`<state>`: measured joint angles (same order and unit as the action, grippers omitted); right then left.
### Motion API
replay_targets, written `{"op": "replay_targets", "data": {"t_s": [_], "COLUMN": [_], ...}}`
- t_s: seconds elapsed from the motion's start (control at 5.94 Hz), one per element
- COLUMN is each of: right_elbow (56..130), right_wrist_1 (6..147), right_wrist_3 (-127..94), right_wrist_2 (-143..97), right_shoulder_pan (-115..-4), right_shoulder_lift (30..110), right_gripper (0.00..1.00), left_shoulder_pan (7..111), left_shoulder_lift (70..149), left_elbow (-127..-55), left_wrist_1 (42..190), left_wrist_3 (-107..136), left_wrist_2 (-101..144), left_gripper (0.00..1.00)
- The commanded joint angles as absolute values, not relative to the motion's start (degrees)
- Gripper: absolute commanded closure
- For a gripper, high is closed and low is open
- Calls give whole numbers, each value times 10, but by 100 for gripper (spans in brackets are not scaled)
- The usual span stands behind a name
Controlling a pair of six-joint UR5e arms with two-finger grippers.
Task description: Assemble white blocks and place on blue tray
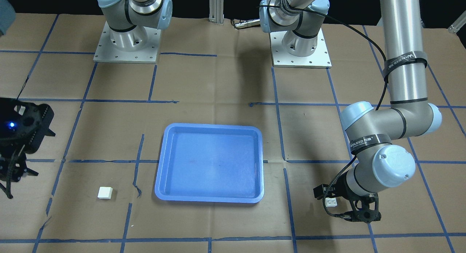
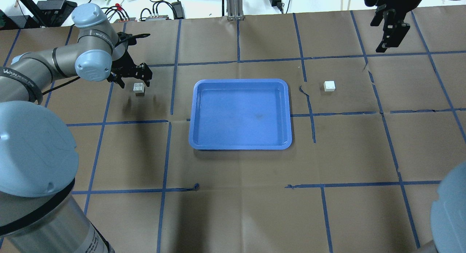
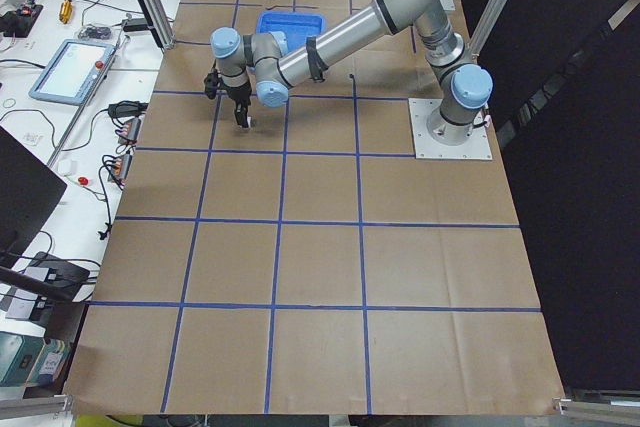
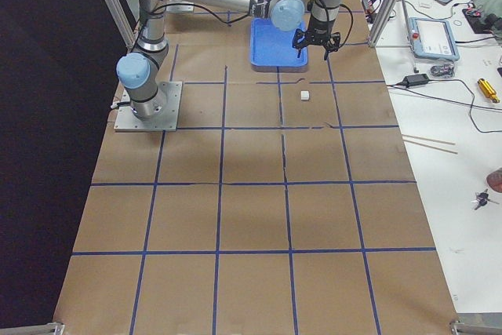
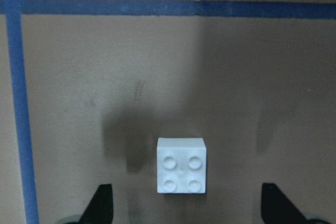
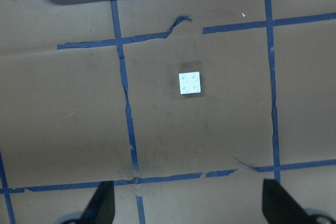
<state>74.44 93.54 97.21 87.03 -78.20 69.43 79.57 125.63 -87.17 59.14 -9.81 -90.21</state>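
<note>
White blocks are not joined yet, so the job has hardly begun. On the left, the left gripper (image 2: 134, 79) hangs low over one white block (image 2: 138, 89), which sits on the table with its four bumps up. Its fingers are spread wide, one on each side of the block, and they do not touch it. In the middle lies the blue tray (image 2: 240, 114), with nothing in it. To the right of the tray, well apart from it, sits the other white block (image 2: 329, 86), all alone. Farther right, toward the far edge, the right gripper (image 2: 390, 45) hangs high up, its fingers spread wide too and holding nothing. What is left, I think: pick up a block, press it onto the other, then put the pair in the tray. Brown paper (image 2: 240, 209) covers the table, marked into squares by blue tape (image 2: 164, 154) that is ripped in a few spots. Past the far edge is a white bench (image 2: 327, 2) with wires (image 2: 160, 9) and small gadgets.
</note>
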Motion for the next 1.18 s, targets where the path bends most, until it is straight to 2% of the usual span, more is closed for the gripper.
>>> {"op": "replay_targets", "data": {"t_s": [0.0,0.34,0.5,0.67,0.84,1.01], "right_elbow": [741,756,793,842,898,952], "right_wrist_1": [941,937,943,982,1029,1082], "right_wrist_3": [1038,1109,1147,1190,1191,1195], "right_wrist_2": [756,640,585,541,522,491], "right_shoulder_pan": [-766,-707,-698,-696,-676,-658], "right_shoulder_lift": [645,601,595,594,594,594], "right_gripper": [1,2,1,1,1,1], "left_shoulder_pan": [795,795,795,795,795,795], "left_shoulder_lift": [1266,1279,1280,1280,1278,1273], "left_elbow": [-864,-871,-874,-872,-874,-876], "left_wrist_1": [579,541,541,542,542,543], "left_wrist_3": [-109,-108,-109,-109,-108,-110], "left_wrist_2": [-903,-897,-896,-896,-896,-896], "left_gripper": [8,9,20,75,88,96]}}
